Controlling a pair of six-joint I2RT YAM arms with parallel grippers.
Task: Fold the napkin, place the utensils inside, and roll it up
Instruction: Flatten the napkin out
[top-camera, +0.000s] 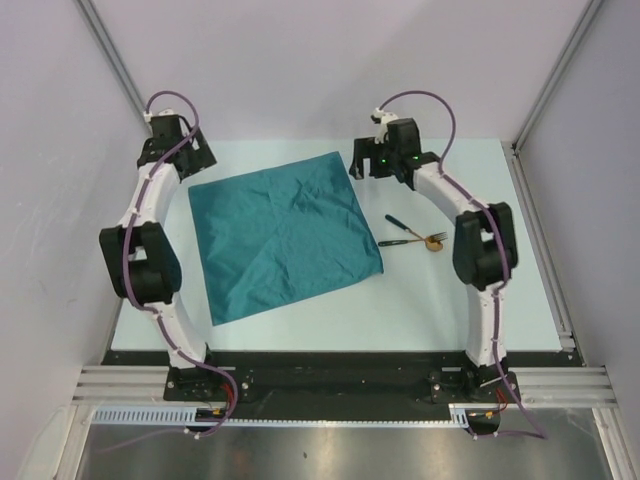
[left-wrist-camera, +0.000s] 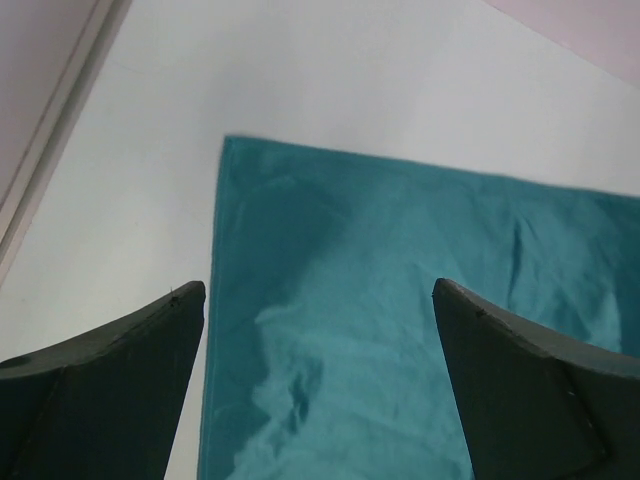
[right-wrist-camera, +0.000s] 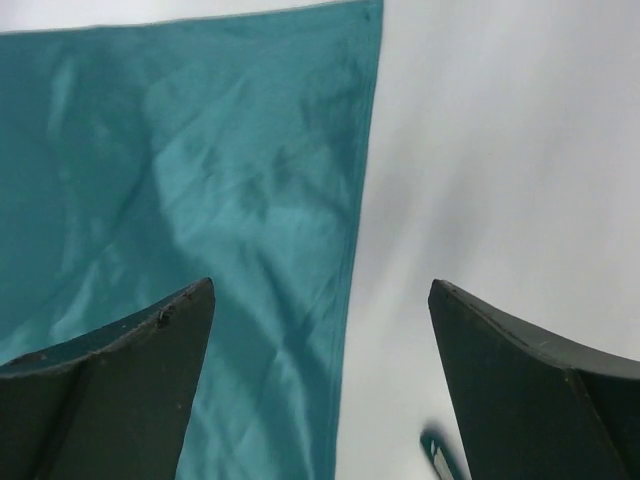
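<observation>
The napkin (top-camera: 285, 235) lies spread flat in one layer on the pale table (top-camera: 450, 300). It is turned a little, with soft wrinkles over its surface. Near its right edge but apart from it lie the two utensils (top-camera: 435, 241); their dark handles point toward the cloth and their gold heads meet at the right end. The left gripper (left-wrist-camera: 320, 290) is over the far left corner of the napkin, jaws wide apart with nothing between them. The right gripper (right-wrist-camera: 320, 285) is over the far right corner, its jaws also wide apart and empty. The tip of a dark handle shows at the bottom of its wrist view.
</observation>
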